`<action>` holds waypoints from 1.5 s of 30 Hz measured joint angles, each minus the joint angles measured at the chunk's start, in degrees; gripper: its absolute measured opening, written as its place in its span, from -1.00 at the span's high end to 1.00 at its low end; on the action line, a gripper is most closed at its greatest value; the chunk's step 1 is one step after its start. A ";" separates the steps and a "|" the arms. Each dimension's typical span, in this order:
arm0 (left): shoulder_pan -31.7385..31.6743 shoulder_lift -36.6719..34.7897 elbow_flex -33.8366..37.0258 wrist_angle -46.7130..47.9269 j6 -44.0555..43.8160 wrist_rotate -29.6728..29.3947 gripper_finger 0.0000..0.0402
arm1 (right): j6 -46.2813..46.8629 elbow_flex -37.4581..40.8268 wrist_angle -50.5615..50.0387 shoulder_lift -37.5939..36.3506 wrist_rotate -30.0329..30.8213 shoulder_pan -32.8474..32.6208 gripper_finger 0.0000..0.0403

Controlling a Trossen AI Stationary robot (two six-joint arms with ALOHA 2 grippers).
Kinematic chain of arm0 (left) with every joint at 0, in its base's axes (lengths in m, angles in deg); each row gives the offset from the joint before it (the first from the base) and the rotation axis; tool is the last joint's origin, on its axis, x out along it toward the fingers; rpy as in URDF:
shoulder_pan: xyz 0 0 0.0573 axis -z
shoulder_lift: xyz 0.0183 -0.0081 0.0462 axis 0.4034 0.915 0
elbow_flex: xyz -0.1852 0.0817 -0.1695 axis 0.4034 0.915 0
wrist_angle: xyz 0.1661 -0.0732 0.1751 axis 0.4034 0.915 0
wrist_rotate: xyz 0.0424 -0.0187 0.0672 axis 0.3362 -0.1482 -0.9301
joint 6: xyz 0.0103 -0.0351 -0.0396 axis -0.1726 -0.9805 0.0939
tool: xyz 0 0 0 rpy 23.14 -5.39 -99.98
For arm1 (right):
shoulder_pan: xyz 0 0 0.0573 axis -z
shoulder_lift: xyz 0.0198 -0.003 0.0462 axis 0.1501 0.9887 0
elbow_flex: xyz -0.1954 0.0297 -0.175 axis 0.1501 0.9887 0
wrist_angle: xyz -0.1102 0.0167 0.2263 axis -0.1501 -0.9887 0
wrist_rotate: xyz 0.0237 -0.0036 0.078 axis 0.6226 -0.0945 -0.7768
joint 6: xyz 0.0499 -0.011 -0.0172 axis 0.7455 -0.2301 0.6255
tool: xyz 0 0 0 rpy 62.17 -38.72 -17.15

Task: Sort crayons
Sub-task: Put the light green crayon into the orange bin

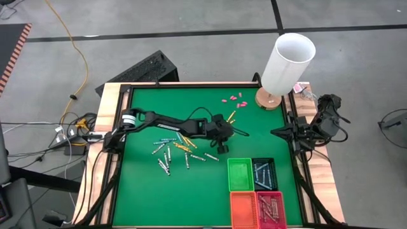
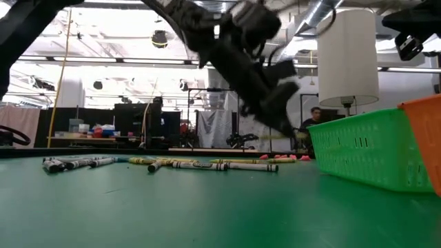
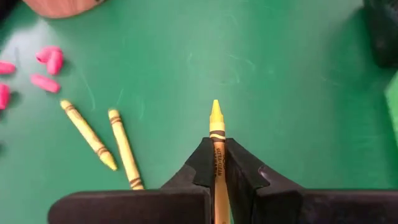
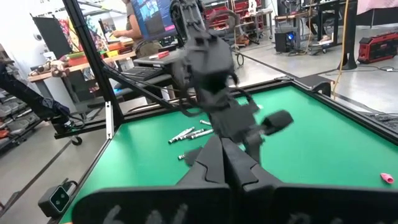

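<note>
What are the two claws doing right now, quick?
Left gripper: shut on a yellow crayon, over the mat's middle.
Right gripper: shut, holding nothing, parked at the table's right edge.

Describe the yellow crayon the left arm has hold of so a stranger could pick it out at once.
Start at the green table and follow the left arm to the left gripper near the middle. Clamped between its shut jaws is a yellow crayon, pointed tip sticking out forward. Unlike the two loose yellow crayons lying on the mat nearby, it alone is gripped.
</note>
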 joint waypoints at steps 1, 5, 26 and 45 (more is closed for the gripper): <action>0.47 -0.70 -0.01 0.50 0.56 -0.79 0.98 | -0.02 0.00 -0.11 0.00 0.04 0.00 1.00; 2.62 -4.21 0.10 0.71 1.23 -3.20 0.99 | -0.02 0.00 -0.10 -0.04 0.11 0.00 1.00; 20.93 -7.67 0.05 -25.51 -0.76 -2.83 0.99 | 0.01 0.00 -0.08 -0.04 1.68 0.00 1.00; 17.88 2.51 -1.32 -26.77 -6.03 -1.38 0.99 | 3.40 0.02 -2.47 0.00 1.92 0.11 1.00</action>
